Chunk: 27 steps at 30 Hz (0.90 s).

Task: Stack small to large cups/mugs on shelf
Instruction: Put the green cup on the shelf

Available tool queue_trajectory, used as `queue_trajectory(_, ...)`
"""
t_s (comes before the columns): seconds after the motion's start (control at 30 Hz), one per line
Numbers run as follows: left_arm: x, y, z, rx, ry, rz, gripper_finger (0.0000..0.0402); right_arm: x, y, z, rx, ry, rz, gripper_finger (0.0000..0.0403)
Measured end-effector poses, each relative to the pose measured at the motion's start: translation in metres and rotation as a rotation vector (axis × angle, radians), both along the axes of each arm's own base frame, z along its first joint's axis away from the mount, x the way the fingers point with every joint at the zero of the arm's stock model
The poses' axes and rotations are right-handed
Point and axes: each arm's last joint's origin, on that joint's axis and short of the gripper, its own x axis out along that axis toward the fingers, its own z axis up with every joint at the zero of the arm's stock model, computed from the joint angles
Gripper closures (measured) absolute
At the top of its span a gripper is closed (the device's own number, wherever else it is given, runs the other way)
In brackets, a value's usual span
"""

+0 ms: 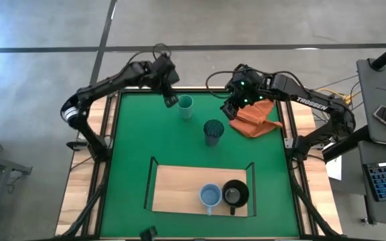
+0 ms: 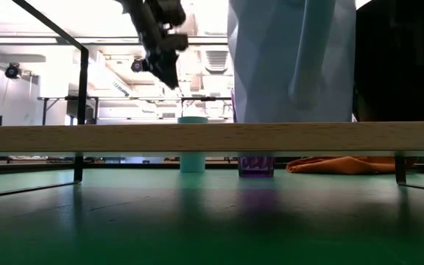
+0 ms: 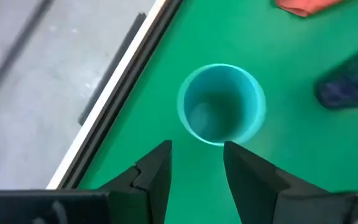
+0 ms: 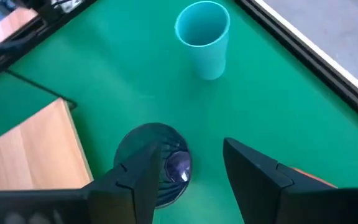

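Left gripper (image 1: 171, 100) at 11 o'clock on the green mat (image 1: 133, 134), fingers (image 3: 157, 177) parted and holding nothing, hanging just beside the upright pale teal cup (image 1: 185, 106). Right gripper (image 1: 228, 110) near 1 o'clock, fingers apart and empty, above the mat between the dark purple-tinted tumbler (image 1: 213, 132) and the orange-red cloth (image 1: 254, 119). Tumbler upright near centre. Light blue handled mug (image 1: 210, 197) and black mug (image 1: 234, 194) side by side, touching, on the shelf (image 1: 176, 187) at 6 o'clock.
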Motion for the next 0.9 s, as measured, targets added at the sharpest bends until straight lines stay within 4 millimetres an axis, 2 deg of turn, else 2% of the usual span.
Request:
queue_trajectory(0.13,0.003,0.033,-0.011,-0.064,-0.007,-0.009,0.0271,-0.001,-0.003,0.000,-0.017,0.011,-0.088,0.0227)
queue_trajectory(0.27,0.012,0.048,-0.019,-0.139,-0.004,-0.083,0.0271,-0.003,-0.008,-0.001,0.016,0.003,-0.154,0.0222)
queue_trajectory(0.53,0.029,0.062,-0.048,-0.194,0.081,-0.131,0.0271,-0.005,-0.012,-0.001,0.011,0.004,-0.244,0.0220)
queue_trajectory(0.9,0.033,0.062,-0.061,-0.202,0.084,-0.131,0.0271,-0.005,-0.013,-0.001,-0.004,0.008,-0.262,0.0220)
